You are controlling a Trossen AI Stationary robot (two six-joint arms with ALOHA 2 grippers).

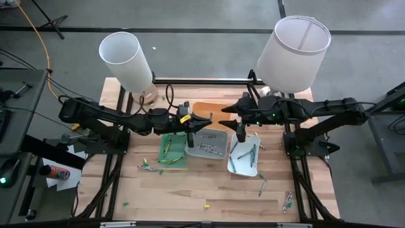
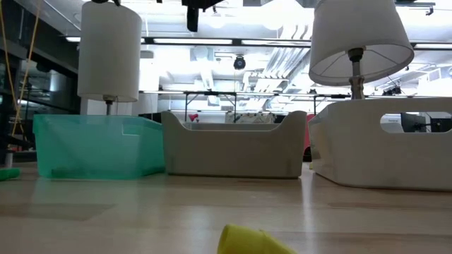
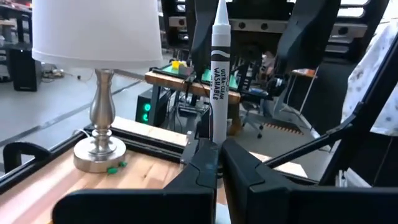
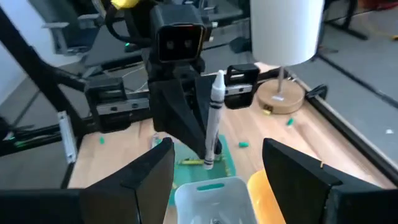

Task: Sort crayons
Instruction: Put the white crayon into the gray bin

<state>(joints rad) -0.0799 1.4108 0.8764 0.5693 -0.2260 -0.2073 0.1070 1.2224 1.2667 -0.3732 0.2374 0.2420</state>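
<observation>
Two arms are seen over the middle of the table [image 1: 190, 190]. The left gripper [image 3: 214, 163] is clamped on one grey-white crayon [image 3: 219, 74], held upright above the green tray [image 1: 173, 149] and grey tray [image 1: 207, 143]. The right gripper [image 4: 217, 171] is spread wide with nothing held, over the orange tray.

Four trays are counted from above: green, grey, white, and an orange tray [image 1: 209, 111] partly hidden under the arms. Two lamps [image 1: 126, 60] stand at the far edge.

Loose crayons [image 1: 261, 185] lie scattered on the wood, and more lie in the trays; exact numbers and colours cannot be made out. At table height, one yellow crayon tip [image 2: 247, 240] is cut off at the lower edge.
</observation>
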